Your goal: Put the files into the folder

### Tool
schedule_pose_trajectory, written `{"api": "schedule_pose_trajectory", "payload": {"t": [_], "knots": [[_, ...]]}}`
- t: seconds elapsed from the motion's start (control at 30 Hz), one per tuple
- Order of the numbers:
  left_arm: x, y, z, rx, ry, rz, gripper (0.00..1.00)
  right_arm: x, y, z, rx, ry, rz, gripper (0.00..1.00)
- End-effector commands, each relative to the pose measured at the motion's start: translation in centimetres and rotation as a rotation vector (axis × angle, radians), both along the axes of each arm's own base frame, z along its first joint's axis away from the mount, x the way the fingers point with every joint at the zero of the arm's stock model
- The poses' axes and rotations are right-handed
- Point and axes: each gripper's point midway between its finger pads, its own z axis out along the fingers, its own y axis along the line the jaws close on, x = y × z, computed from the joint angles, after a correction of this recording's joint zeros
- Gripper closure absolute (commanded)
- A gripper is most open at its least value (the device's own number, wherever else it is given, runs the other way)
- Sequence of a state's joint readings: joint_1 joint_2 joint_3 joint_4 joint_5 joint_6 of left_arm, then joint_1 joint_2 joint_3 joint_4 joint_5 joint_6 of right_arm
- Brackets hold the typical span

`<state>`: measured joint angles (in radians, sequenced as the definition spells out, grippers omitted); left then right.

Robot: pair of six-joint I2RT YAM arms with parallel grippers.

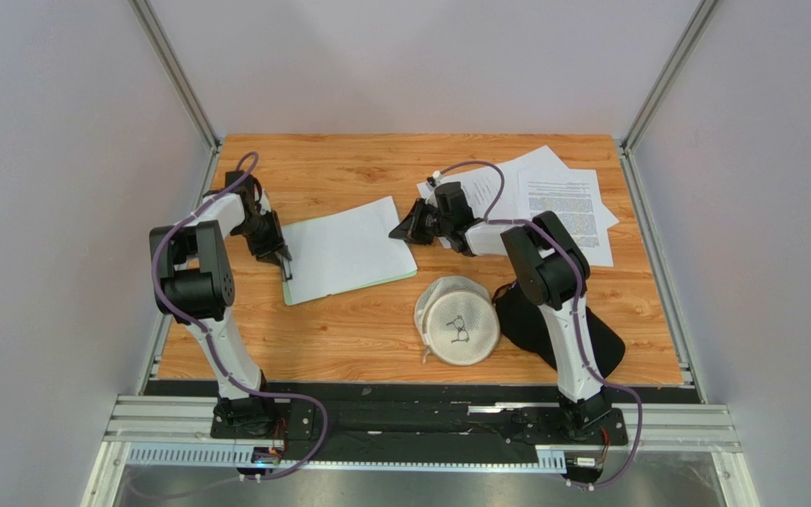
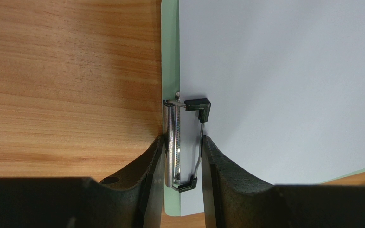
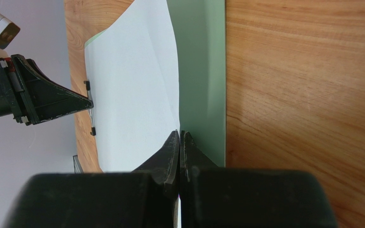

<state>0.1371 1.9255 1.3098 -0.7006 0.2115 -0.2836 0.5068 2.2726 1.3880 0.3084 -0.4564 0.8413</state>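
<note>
Covering the flat light-green clipboard folder [image 2: 170,47] at nine o'clock, one white paper sheet [image 1: 346,248] is pinched by the right gripper [image 3: 179,135], the metal clip [image 2: 170,152] squeezed by the left gripper [image 2: 182,142]; printed sheets [image 1: 568,206] lie unfiled at two o'clock.

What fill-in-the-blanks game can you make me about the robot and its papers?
The folder is light ___.
The left tool has its fingers on either side of the folder's metal ___.
The right tool pinches the edge of a sheet coloured ___.
Missing words: green; clip; white.
</note>
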Motion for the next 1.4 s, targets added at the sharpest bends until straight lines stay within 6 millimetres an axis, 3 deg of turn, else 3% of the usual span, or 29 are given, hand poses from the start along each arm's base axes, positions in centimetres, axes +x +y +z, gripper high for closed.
{"api": "schedule_pose_trajectory", "payload": {"t": [0.0, 0.77, 1.37], "knots": [[0.8, -0.4, 1.6, -0.015, -0.064, 0.005, 1.0, -0.1, 0.0, -0.2, -0.02, -0.007, -0.034, 1.0], [0.8, -0.4, 1.7, -0.005, -0.062, 0.007, 1.0, -1.5, 0.7, -0.2, -0.018, 0.038, -0.033, 1.0], [0.9, -0.2, 1.8, 0.004, -0.063, 0.008, 1.0, -1.6, -0.2, -0.1, -0.075, 0.005, -0.043, 1.0]]}}
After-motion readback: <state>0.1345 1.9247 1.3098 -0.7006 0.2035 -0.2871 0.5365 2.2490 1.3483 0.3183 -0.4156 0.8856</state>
